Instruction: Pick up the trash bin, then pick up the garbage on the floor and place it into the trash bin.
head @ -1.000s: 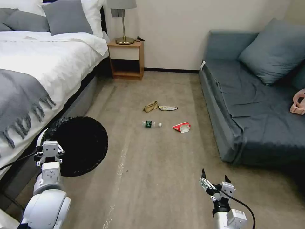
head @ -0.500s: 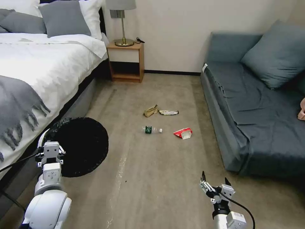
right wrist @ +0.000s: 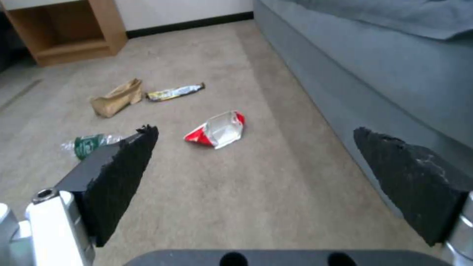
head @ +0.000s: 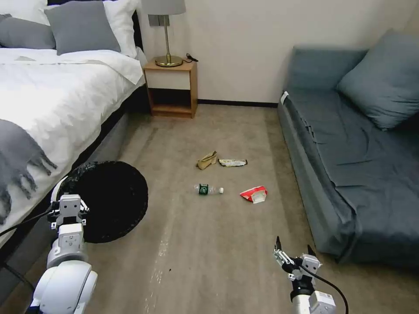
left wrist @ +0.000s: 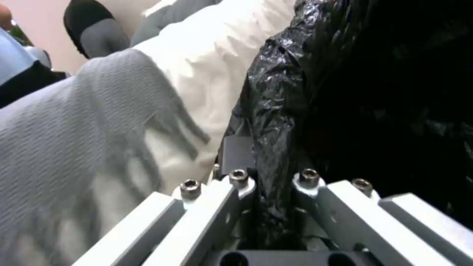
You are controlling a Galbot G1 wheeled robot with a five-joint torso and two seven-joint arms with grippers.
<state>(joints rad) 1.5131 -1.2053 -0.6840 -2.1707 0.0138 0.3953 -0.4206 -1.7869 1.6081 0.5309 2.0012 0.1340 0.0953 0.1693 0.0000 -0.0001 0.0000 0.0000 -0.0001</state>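
Left end effector [head: 70, 205] pinching the bin [head: 107, 200] rim to carry it mouth-forward, right end effector [head: 294, 257] spread wide, lined up toward the packet [head: 254, 194].

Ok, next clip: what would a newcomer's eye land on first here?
Probably the trash bin, its black-lined mouth tipped toward the camera, held at the rim by the left claw beside the bed. Next, the garbage scattered mid-floor between bed and sofa. The right claw hangs open, short of the litter.
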